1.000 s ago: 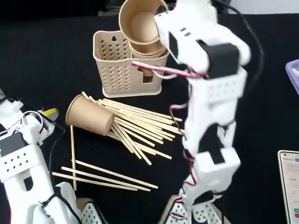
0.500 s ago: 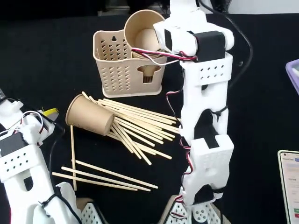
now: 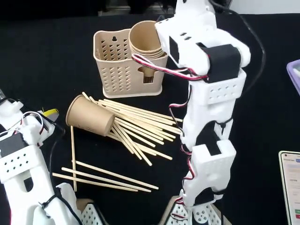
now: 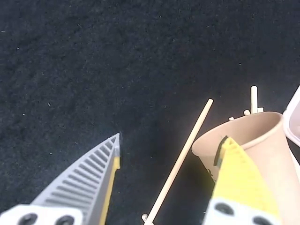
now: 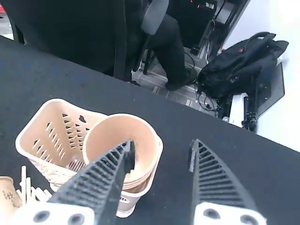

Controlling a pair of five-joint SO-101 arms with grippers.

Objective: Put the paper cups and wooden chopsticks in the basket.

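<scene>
A beige slotted basket (image 3: 123, 63) stands at the back of the black table, and a stack of paper cups (image 3: 145, 40) sits upright in its right end. My right arm (image 3: 208, 56) leans over that end. In the right wrist view my right gripper (image 5: 161, 150) is open, one finger over the top cup (image 5: 119, 145) and the other outside its rim. Another paper cup (image 3: 89, 115) lies on its side on a fan of wooden chopsticks (image 3: 140, 126). My left gripper (image 4: 171, 138) is open low over the table beside this cup (image 4: 265, 140) and one chopstick (image 4: 185, 154).
Three loose chopsticks (image 3: 103, 178) lie near the front, close to the left arm (image 3: 21, 159). A purple container (image 3: 294, 70) is at the right edge and a phone (image 3: 290, 185) at the front right. Beyond the table's far edge stand a chair and a black bag (image 5: 239, 61).
The right arm brought a tilted cup down over the basket; the cup now sits nested upright on the stack. The left arm has stayed still.
</scene>
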